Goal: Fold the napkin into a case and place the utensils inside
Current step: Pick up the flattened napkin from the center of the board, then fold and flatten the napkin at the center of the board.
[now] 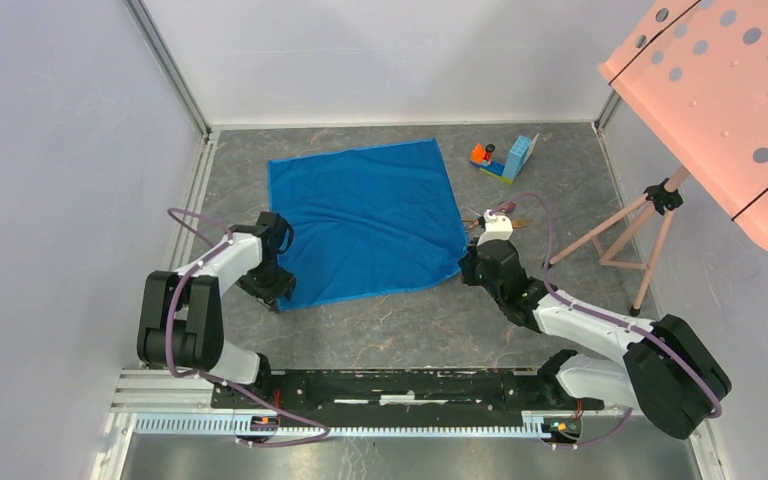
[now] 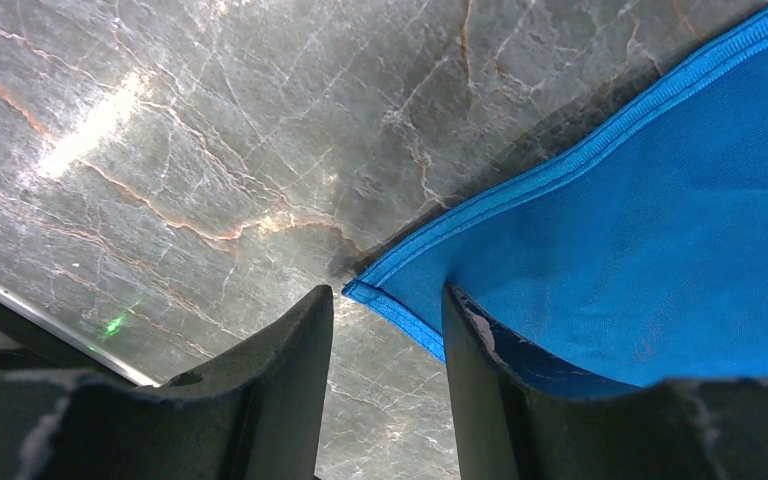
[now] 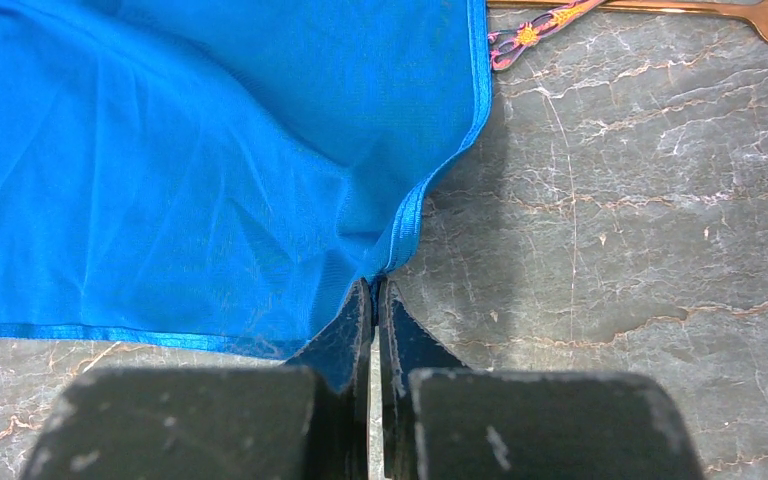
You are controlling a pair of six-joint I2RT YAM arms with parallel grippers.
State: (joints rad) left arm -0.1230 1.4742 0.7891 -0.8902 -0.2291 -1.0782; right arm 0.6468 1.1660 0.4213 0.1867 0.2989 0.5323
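Near table's [image 1: 410, 330] front edge: straddling near-left corner of napkin [image 1: 365, 220] with left gripper [image 2: 388, 305], fingers apart — pinching near-right corner in closed right gripper [image 3: 375, 290].

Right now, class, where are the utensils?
In the top view, the utensils lie just right of the napkin, beyond the right hand and nearer than the toy blocks.

the left gripper [image 2: 388, 305] is held low with jaws parted; the right gripper [image 3: 375, 292] is clamped tight on the napkin [image 3: 210, 150] edge.
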